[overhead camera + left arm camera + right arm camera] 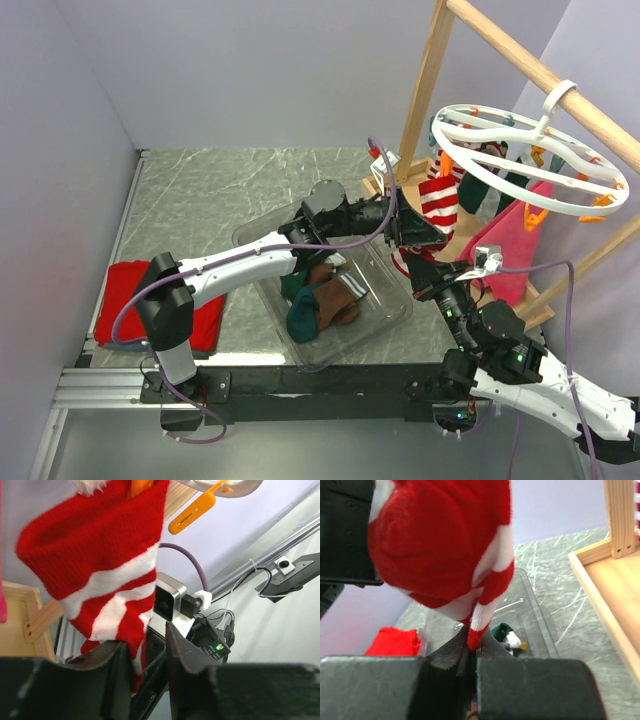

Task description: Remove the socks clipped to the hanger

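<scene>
Two grippers met at one striped sock (445, 540). The right gripper (472, 652) was clamped tight on the sock's lowest tip, its arm angled up and inward from the near right corner. The left gripper (146, 640) stood narrowly parted with the sock's lower band loose between its fingers, its arm stretched forward over the clear tray (385, 290). The sock's cuff hung clipped to the white hanger (550, 108), which was hooked over the wooden frame (425, 90). A pink cloth (510, 245) hung beside it. Green socks (305, 310) lay in the tray, and a red cloth (125, 295) lay well to the left.
</scene>
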Robot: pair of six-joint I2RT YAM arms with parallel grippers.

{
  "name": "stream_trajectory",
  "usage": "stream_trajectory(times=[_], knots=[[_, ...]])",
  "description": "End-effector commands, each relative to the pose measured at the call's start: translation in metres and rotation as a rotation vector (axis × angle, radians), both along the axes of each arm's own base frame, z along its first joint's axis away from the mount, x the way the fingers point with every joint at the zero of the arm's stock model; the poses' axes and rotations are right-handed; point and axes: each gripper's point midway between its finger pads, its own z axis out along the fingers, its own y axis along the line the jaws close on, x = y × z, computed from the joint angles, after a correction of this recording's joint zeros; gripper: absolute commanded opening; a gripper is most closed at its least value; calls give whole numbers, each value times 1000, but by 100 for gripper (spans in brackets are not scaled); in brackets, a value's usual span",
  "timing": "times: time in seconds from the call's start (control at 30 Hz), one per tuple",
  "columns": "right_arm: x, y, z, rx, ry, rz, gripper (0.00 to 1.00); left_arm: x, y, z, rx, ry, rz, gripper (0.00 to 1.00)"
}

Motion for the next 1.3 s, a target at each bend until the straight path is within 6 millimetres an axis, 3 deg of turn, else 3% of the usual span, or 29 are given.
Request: stream_trajectory(times=[0.0, 0.13, 0.23, 0.33, 0.37, 0.7, 1.03, 1.27], knots=[[-3, -3, 14, 63, -21, 3, 0, -19, 13, 39, -80, -102, -30, 39], [-9, 0, 17, 76, -23, 52, 0, 4, 11, 39, -22, -181, 104, 62], [-15, 0, 19, 85, -25, 87, 0, 25, 17, 47, -4, -241, 216, 70], [-19, 2, 17, 78, -22, 116, 0, 47, 23, 55, 0, -267, 293, 93], [-20, 2, 17, 74, -21, 122, 0, 57, 25, 60, -8, -271, 312, 95], [-28, 8, 10, 59, -3, 180, 0, 93, 27, 82, -100, -311, 325, 93], [-30, 8, 8, 53, -6, 192, 0, 93, 4, 84, -147, -293, 194, 82], [-31, 9, 4, 46, 0, 198, 0, 90, 7, 98, -214, -286, 181, 70]])
